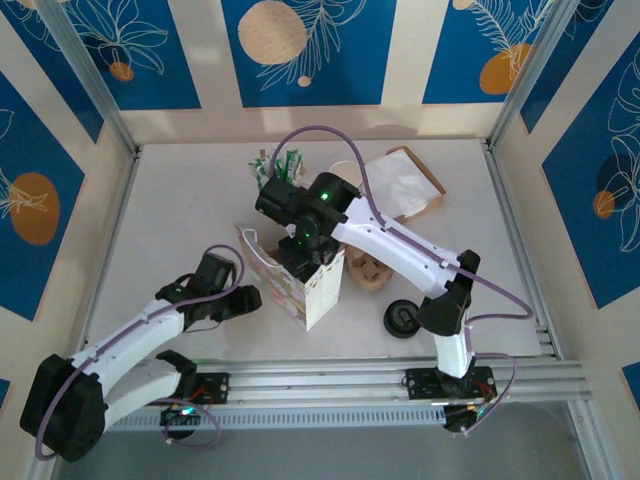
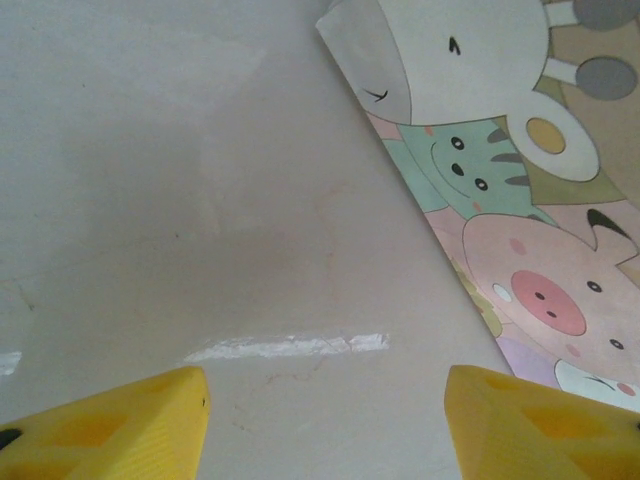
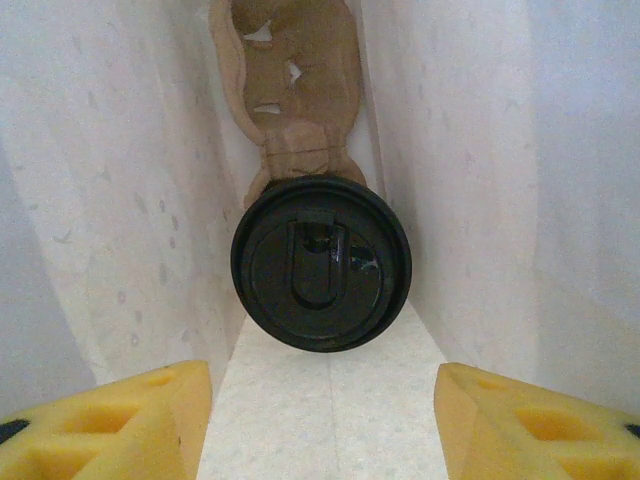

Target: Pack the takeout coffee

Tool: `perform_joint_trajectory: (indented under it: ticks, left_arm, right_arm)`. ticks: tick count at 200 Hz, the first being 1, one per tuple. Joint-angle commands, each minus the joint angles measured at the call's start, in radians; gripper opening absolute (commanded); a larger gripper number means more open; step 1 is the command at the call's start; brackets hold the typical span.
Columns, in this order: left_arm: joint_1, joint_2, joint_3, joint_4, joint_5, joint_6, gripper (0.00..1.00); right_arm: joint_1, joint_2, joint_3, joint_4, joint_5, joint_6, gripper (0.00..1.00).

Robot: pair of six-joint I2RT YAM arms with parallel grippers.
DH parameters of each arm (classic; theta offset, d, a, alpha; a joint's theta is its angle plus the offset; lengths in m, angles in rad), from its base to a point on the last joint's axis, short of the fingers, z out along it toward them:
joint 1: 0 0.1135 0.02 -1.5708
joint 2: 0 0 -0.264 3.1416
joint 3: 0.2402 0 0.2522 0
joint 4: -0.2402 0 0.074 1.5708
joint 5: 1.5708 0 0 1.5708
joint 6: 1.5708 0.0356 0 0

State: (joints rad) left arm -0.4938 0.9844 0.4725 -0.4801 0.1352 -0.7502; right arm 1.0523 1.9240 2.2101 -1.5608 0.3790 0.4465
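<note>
- Inside the cartoon-printed paper bag (image 1: 322, 293), the takeout coffee (image 3: 320, 262) is seen standing in one pocket of a brown cardboard cup carrier, its black lid turned up toward the right wrist camera.
- The carrier's empty pocket (image 3: 295, 80) is seen behind the cup, against the bag's far wall.
- The right hand (image 3: 322, 405) is held with its fingers spread wide, clear of the cup; nothing is gripped.
- The left hand (image 2: 325, 410) is held open over the table (image 2: 200, 200), just beside the bag's printed side; nothing is held.
- A loose black lid (image 1: 403, 320) is laid on the table right of the bag.
</note>
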Motion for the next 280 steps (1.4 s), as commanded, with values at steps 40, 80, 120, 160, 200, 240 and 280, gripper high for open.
perform_joint_trajectory:
  ticks: [40, 80, 120, 160, 200, 240, 280]
  left_arm:
    - [-0.012, -0.039, 0.05, -0.06, -0.034, 0.029, 0.64]
    - [-0.012, -0.056, 0.075, -0.101, -0.052, 0.046, 0.64]
    - [-0.012, -0.101, 0.131, -0.173, -0.087, 0.079, 0.65]
    - [-0.012, -0.172, 0.197, -0.251, -0.14, 0.123, 0.66]
    - [-0.012, -0.243, 0.279, -0.335, -0.202, 0.159, 0.67]
    - [-0.012, -0.305, 0.364, -0.407, -0.263, 0.176, 0.68]
    - [-0.012, -0.349, 0.454, -0.446, -0.3, 0.169, 0.68]
  right_arm:
    - [0.029, -0.046, 0.064, -0.041, 0.034, -0.003, 0.61]
    - [0.047, -0.056, 0.118, -0.055, 0.05, -0.012, 0.61]
    - [0.069, -0.093, 0.158, -0.037, 0.093, -0.039, 0.6]
    - [0.106, -0.205, 0.107, 0.1, 0.166, -0.139, 0.59]
    - [0.157, -0.406, -0.077, 0.394, 0.278, -0.283, 0.6]
    - [0.114, -0.656, -0.366, 0.728, 0.272, -0.35, 0.65]
    - [-0.192, -0.785, -0.514, 0.817, 0.056, -0.208, 0.65]
